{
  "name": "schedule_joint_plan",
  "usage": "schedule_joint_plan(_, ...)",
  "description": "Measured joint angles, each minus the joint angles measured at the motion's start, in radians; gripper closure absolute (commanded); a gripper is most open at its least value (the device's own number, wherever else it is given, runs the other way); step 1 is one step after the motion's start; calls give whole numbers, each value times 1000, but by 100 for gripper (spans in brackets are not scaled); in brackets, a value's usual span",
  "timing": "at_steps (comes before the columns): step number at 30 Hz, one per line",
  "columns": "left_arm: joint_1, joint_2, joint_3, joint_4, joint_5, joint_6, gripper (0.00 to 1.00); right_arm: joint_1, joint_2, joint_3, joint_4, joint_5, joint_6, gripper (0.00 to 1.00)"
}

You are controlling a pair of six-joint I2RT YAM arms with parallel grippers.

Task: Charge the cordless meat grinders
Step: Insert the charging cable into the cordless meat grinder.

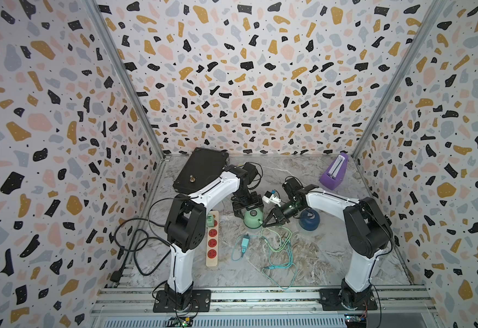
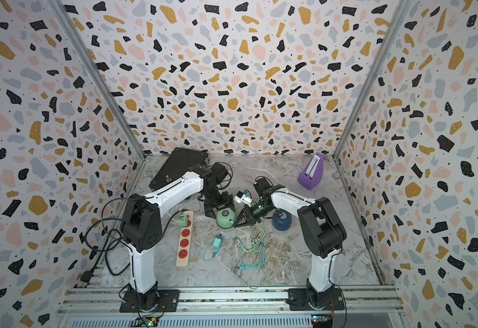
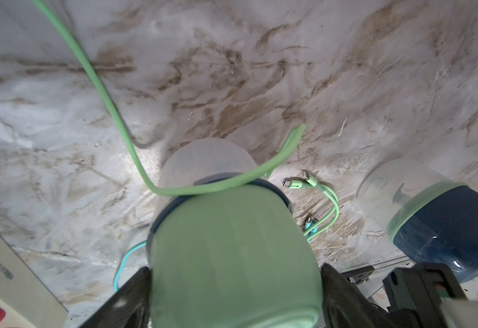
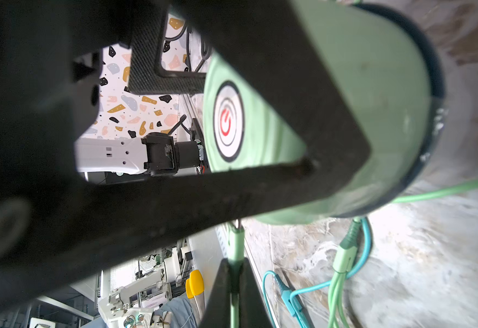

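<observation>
Step, likely: seating pale green charging cable (image 4: 235,241) in mint green dome-shaped plastic grinder (image 1: 253,218).
Left gripper (image 3: 235,284): clamped on grinder.
Right gripper (image 1: 266,224): pinching cable plug.
Next: plug-to-port alignment at grinder's side.

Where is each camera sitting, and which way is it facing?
Both top views: high over the bases, looking down across the table; left arm, right arm show.
Left wrist: above the left gripper, looking down the mint grinder it clasps.
Right wrist: behind the right gripper pinching the green cable, facing the grinder's button.
All share the mint grinder.
</observation>
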Motion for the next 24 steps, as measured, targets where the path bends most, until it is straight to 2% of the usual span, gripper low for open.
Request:
schedule_joint_plan(11, 3, -17, -26, 23, 3, -4, 19, 2, 4, -1, 14, -8, 18, 100)
schedule_joint_plan(24, 5, -21, -31, 26, 6, 8, 20, 2, 19, 33, -40, 1, -26, 100)
